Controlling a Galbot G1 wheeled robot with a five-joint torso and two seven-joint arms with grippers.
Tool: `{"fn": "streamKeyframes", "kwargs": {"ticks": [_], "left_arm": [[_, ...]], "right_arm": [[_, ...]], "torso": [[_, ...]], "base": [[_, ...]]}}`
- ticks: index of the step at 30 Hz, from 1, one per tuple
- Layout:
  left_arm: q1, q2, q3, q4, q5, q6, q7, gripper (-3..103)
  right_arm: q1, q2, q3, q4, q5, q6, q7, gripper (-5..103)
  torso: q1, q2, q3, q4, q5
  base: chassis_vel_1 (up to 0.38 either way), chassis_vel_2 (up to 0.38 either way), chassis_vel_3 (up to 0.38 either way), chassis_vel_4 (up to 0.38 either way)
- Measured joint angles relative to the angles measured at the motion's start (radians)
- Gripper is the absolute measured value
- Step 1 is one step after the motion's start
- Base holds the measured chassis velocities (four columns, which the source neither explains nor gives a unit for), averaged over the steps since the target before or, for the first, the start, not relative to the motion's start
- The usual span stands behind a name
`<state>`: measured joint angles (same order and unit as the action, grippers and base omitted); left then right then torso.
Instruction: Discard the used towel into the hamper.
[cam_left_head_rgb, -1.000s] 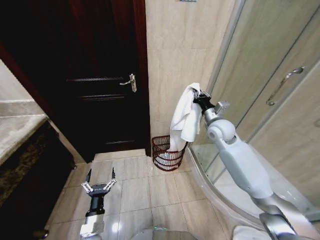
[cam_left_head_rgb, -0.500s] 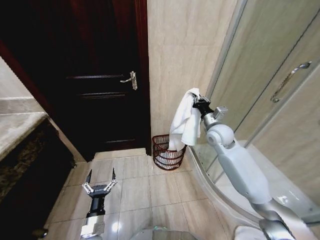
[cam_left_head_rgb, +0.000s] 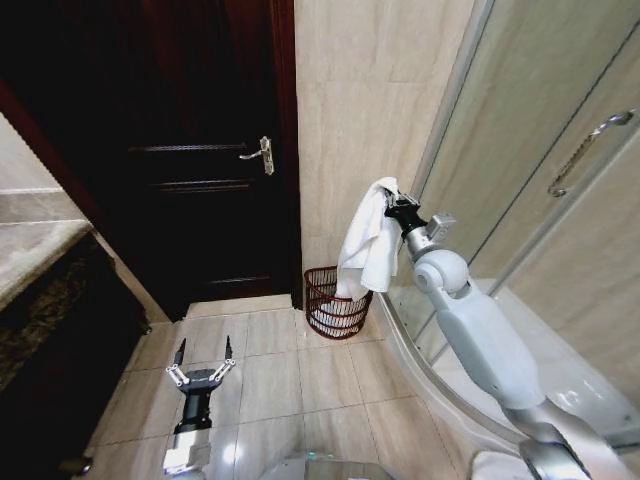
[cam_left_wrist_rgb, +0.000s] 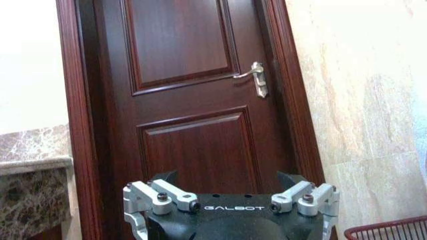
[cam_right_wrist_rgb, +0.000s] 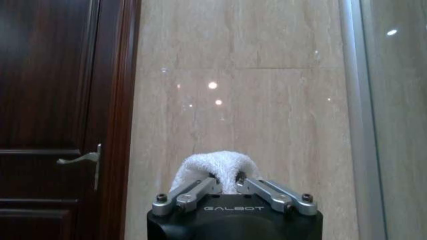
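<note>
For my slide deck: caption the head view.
Right gripper holds the white towel above the wire hamper; left gripper idles open low.

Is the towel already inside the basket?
No, the right gripper holds the towel up in the air, only its bottom end hanging inside the basket.

The word "GALBOT" stood in pale capital letters on the black housing of the left gripper (cam_left_wrist_rgb: 230, 200), just below its spread metal fingers, as seen from the left wrist camera. The same word "GALBOT" stood in pale capitals on the black housing of the right gripper (cam_right_wrist_rgb: 225, 180), seen from the right wrist camera, beneath fingers pinched on a white terry towel (cam_right_wrist_rgb: 217, 167). No other text, number or sign could be read.
</note>
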<state>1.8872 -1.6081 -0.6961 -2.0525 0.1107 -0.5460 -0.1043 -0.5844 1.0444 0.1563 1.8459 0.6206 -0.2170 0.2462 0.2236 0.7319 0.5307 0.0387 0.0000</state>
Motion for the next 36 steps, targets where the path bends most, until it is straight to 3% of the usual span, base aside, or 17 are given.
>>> {"fn": "streamKeyframes", "kwargs": {"ticks": [36], "left_arm": [[-0.014, 0.0, 0.005, 0.02, -0.016, -0.003, -0.006, 100]], "right_arm": [[-0.003, -0.046, -0.028, 0.037, 0.003, -0.011, 0.01, 5]], "torso": [[-0.064, -0.156, -0.092, 0.0, -0.0002]], "base": [[-0.058, 0.062, 0.059, -0.061]]}}
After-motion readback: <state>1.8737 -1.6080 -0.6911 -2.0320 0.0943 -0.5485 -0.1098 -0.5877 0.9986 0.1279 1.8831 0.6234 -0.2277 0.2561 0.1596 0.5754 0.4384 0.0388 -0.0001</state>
